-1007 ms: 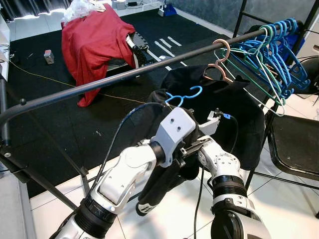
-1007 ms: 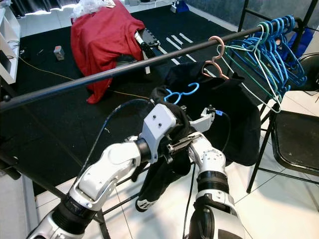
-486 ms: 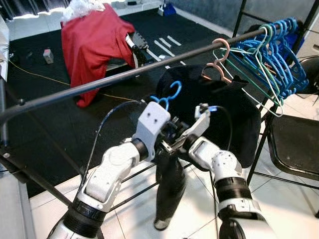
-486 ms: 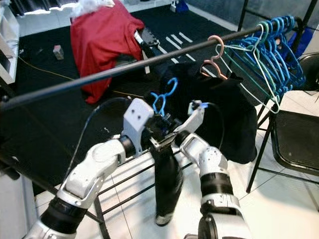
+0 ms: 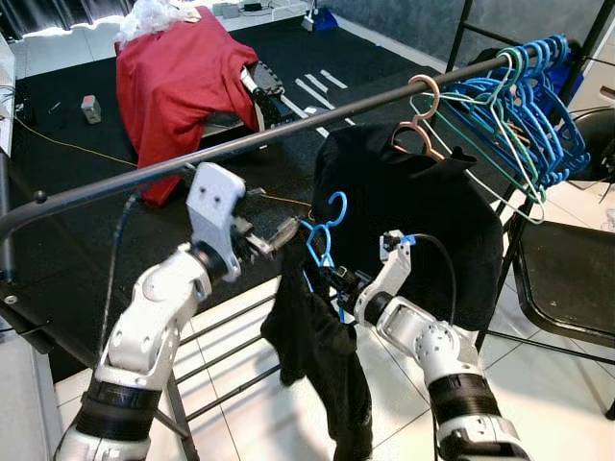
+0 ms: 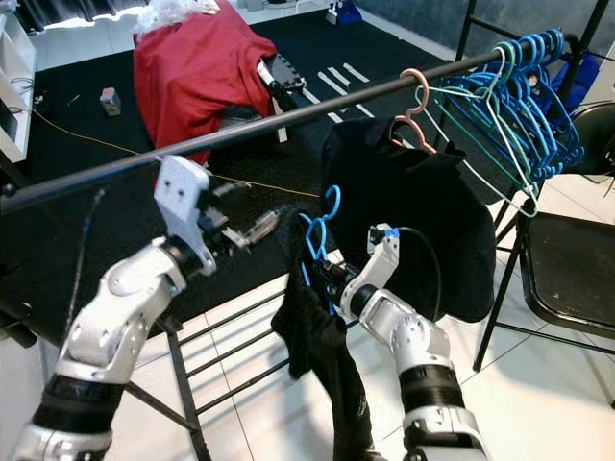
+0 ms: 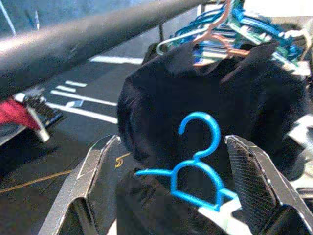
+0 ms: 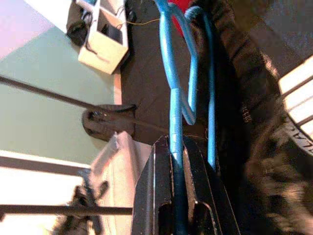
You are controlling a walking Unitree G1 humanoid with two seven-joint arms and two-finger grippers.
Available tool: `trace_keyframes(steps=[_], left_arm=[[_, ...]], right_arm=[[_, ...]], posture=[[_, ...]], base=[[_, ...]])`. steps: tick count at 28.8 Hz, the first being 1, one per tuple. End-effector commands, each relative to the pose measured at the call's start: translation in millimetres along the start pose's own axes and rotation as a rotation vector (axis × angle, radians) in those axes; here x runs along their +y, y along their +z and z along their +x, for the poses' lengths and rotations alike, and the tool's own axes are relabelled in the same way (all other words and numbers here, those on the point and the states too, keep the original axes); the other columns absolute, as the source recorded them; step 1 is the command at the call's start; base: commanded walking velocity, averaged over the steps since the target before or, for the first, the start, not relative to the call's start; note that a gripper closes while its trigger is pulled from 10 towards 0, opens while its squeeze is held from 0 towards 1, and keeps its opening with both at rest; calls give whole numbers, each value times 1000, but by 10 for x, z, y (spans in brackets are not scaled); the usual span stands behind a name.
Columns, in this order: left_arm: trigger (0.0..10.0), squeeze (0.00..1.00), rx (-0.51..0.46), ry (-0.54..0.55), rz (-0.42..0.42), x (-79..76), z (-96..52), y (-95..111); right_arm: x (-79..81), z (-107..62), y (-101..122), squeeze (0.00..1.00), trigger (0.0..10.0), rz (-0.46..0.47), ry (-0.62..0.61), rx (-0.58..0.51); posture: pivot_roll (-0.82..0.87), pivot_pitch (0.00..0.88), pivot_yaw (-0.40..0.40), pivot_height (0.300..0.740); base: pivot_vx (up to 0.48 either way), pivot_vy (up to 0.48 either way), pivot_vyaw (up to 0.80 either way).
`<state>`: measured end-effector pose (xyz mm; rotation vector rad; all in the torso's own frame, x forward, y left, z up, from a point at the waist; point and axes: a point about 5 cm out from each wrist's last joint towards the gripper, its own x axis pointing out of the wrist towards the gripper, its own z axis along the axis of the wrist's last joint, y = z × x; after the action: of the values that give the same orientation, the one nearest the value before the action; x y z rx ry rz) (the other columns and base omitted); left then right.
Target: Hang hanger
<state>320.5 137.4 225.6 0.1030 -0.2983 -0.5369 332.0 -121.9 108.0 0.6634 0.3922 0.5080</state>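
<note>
Holding the blue hanger (image 5: 325,238) in my right gripper (image 5: 338,281), I have its fingers clamped together on the wire of one shoulder, as my right wrist view shows plainly. A black garment (image 5: 317,355) droops from the hanger toward the floor. The hook stands upright, below and on my side of the rail (image 5: 240,144), not yet over it. My left gripper (image 5: 284,230) sits just beside the hanger on its other side, fingers spread apart, with the hook framed between them in my left wrist view; it grips nothing.

I judge the step in hand to be bringing the hanger to my open left gripper to take, with the hook still below the rail. To do it well I should move my right arm until the hanger sits between my left gripper's fingers, then close them on it. When hanging it afterwards, I would aim for the bare stretch of rail left of the hung black shirt (image 5: 408,221) and the pink hanger (image 5: 423,120), so nothing tangles. The garment's weight may swing the hanger, so I should move slowly and keep my left gripper out of the cloth.
</note>
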Motion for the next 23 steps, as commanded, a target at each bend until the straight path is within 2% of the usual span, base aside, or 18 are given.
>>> trace_keyframes(steps=[1, 2, 4, 5, 7, 8, 10, 11, 12, 13, 14, 15, 18, 19, 21, 22, 23], left_arm=[[10000, 0, 21, 13, 25, 64, -36, -33], [10000, 0, 27, 2, 28, 67, -43, -44], [10000, 0, 39, -29, 11, 8, -48, -83], [10000, 0, 45, -37, 5, -13, -50, -101], [10000, 0, 45, -37, 5, -13, -50, -101], [10000, 0, 52, -38, -1, -21, -55, -129], [10000, 0, 52, -38, -1, -21, -55, -129], [10000, 0, 55, -26, -7, -3, -64, -153], [10000, 0, 55, -26, -7, -3, -64, -153], [10000, 0, 52, -16, -13, 22, -68, -157], [10000, 0, 52, -16, -13, 22, -68, -157], [10000, 0, 44, -6, -22, 45, -71, -152], [10000, 0, 44, -6, -22, 45, -71, -152], [10000, 0, 35, 4, -39, 66, -71, -147], [10000, 0, 35, 4, -39, 66, -71, -147], [10000, 0, 33, 18, -53, 81, -78, -155], [10000, 0, 33, 18, -53, 81, -78, -155]], right_arm=[[69, 2, 19, 0, 0, -38, 47, -14], [63, -39, -4, 0, 0, -114, 63, 14], [-23, -140, -88, 0, 0, -349, 62, 90], [-55, -171, -115, 0, 0, -425, 61, 113], [-55, -171, -115, 0, 0, -425, 61, 113], [-88, -204, -134, 0, 0, -488, 57, 136], [-88, -204, -134, 0, 0, -488, 57, 136], [-104, -235, -105, 0, 0, -544, 48, 139], [-104, -235, -105, 0, 0, -544, 48, 139], [-100, -253, -44, 0, 0, -602, 33, 123], [-100, -253, -44, 0, 0, -602, 33, 123], [-76, -263, 25, 0, 0, -655, 21, 95], [-76, -263, 25, 0, 0, -655, 21, 95], [-34, -266, 100, 0, 0, -708, 8, 52], [-34, -266, 100, 0, 0, -708, 8, 52], [27, -267, 180, 0, 0, -764, -14, -29], [27, -267, 180, 0, 0, -764, -14, -29]], posture=[[-61, 150, 41, 740], [-62, 150, 40, 740], [-66, 151, 42, 740], [-66, 151, 42, 740], [-66, 151, 42, 740], [-67, 151, 45, 740], [-67, 151, 45, 740], [-68, 152, 45, 740], [-68, 152, 45, 740], [-67, 151, 47, 740], [-67, 151, 47, 740], [-65, 149, 47, 740], [-65, 149, 47, 740], [-66, 148, 47, 740], [-66, 148, 47, 740], [-67, 148, 47, 740], [-67, 148, 47, 740]], base=[[0, 0, 0], [0, 0, 0], [0, 0, 0], [0, 0, 0], [0, 0, 0], [0, 0, 0], [0, 0, 0], [0, 0, 0], [0, 0, 0], [0, 0, 0], [0, 0, 0], [0, 0, 0], [0, 0, 0], [0, 0, 0], [0, 0, 0], [0, 0, 0], [0, 0, 0]])
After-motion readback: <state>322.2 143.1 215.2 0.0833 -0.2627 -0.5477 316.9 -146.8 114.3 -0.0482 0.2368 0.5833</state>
